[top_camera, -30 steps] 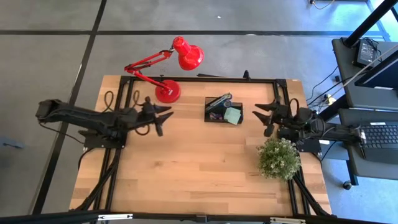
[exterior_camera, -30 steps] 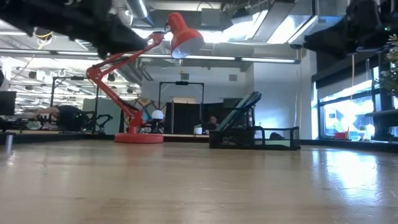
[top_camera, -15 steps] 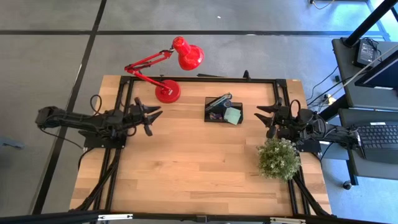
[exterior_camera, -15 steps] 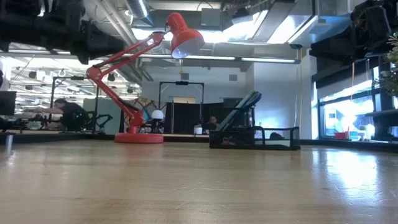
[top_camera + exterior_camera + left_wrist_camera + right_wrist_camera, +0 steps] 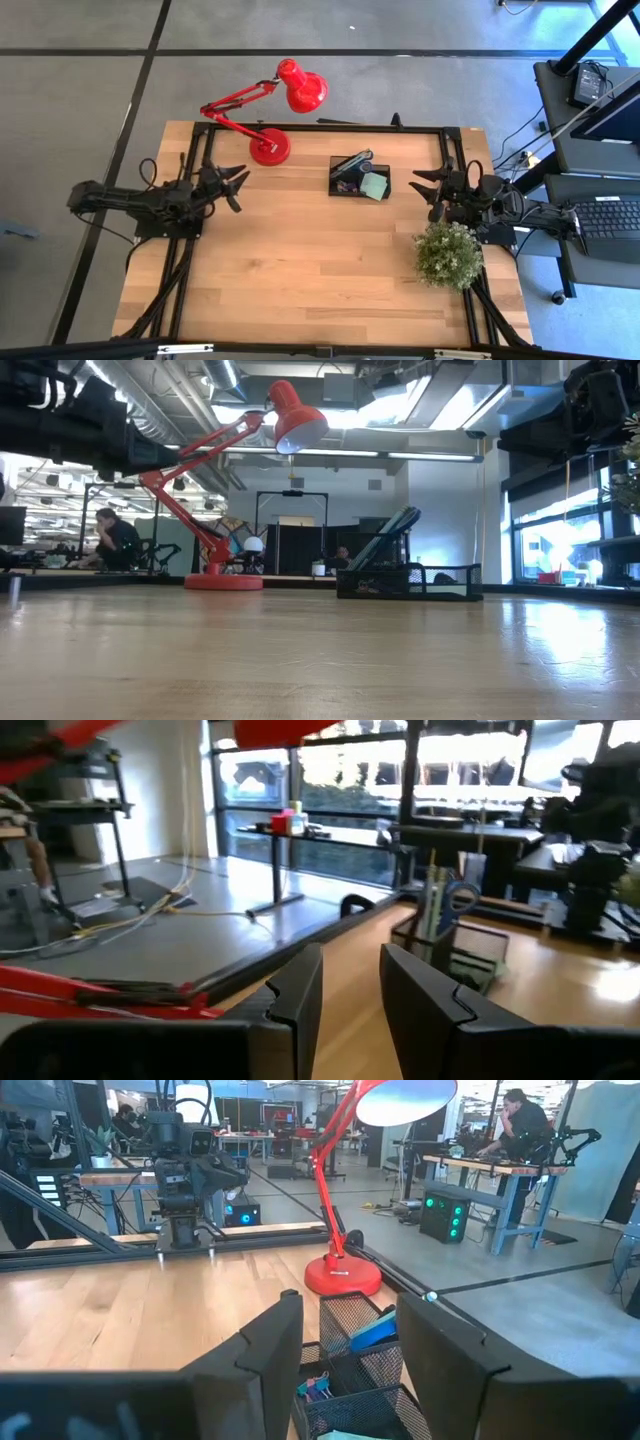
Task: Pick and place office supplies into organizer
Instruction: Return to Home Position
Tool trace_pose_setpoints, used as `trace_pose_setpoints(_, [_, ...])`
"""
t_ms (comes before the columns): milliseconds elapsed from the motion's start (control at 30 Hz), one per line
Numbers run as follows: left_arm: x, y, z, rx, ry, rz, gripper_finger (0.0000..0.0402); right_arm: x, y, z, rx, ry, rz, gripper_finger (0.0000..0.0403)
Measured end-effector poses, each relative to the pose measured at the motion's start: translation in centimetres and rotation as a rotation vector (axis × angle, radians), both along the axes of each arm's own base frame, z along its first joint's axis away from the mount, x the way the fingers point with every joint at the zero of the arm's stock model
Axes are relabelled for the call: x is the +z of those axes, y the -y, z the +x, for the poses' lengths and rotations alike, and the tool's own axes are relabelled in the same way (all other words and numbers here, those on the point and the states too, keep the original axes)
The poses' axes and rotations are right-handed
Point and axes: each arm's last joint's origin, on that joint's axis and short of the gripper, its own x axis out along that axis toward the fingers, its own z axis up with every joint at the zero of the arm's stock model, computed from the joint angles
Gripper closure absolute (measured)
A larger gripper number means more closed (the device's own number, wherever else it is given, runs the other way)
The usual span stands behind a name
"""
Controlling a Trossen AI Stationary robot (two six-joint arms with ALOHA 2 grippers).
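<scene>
The black mesh organizer (image 5: 360,176) stands on its base near the table's far edge, right of centre. It holds a pale green sticky-note pad (image 5: 375,186), blue-handled scissors (image 5: 458,900) and dark pens, all standing or lying inside. It also shows in the low view (image 5: 410,578) and in the right wrist view (image 5: 360,1360). My left gripper (image 5: 237,183) hovers open near the table's left edge, well left of the organizer. Just right of the organizer, my right gripper (image 5: 428,186) is open and pointing at it. Neither holds anything.
A red desk lamp stands with its base (image 5: 269,147) left of the organizer, its head over the far edge. A green bushy plant (image 5: 447,254) sits near the right edge, close to my right arm. A black metal frame (image 5: 320,127) runs along the far edge.
My left arm has drawn back toward the table's left edge, its open gripper moving away from the organizer and the lamp base. The organizer and its contents have stayed put.
</scene>
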Motion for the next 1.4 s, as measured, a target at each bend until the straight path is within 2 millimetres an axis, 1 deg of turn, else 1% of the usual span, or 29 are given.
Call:
trace_pose_setpoints(200, [0.5, -0.1, -1.0, 0.043, 0.039, 0.042, 0.0304, 0.0, 0.0, 0.0, 0.0, -0.003, -0.007, 0.0237])
trace_pose_setpoints(333, [0.8, -0.4, -1.5, 0.162, 0.032, 0.06, 0.0304, 0.0, 0.0, 0.0, -0.001, -0.005, -0.013, 0.0237])
trace_pose_setpoints(400, [1.1, -0.5, -1.7, 0.193, 0.032, 0.054, 0.0304, 0.0, 0.0, 0.0, -0.002, -0.006, -0.013, 0.0237])
trace_pose_setpoints(600, [0.1, -0.3, -1.3, 0.086, -0.002, -0.005, 0.0304, -0.4, 0.0, 0.1, -0.002, -0.011, -0.02, 0.0237])
trace_pose_setpoints(700, [0.0, -0.2, -1.2, 0.041, 0.005, -0.015, 0.0304, -1.5, 0.1, 0.6, -0.002, -0.009, -0.019, 0.0237])
trace_pose_setpoints(900, [0.0, -0.2, -1.2, 0.036, 0.008, -0.019, 0.0304, -3.3, 0.1, 1.3, -0.003, 0.052, -0.05, 0.0237])
trace_pose_setpoints(1100, [0.0, -0.3, -1.3, 0.072, -0.027, 0.019, 0.0304, -3.2, 0.1, 1.3, -0.002, 0.061, -0.052, 0.0237])
trace_pose_setpoints(1200, [0.0, -0.3, -1.3, 0.084, -0.053, 0.049, 0.0304, -3.4, 0.1, 1.3, -0.001, 0.039, -0.049, 0.0237])
trace_pose_setpoints(1400, [0.0, -0.3, -1.3, 0.081, -0.056, 0.052, 0.0304, -3.5, 0.1, 1.3, 0.0, 0.026, -0.05, 0.0237])
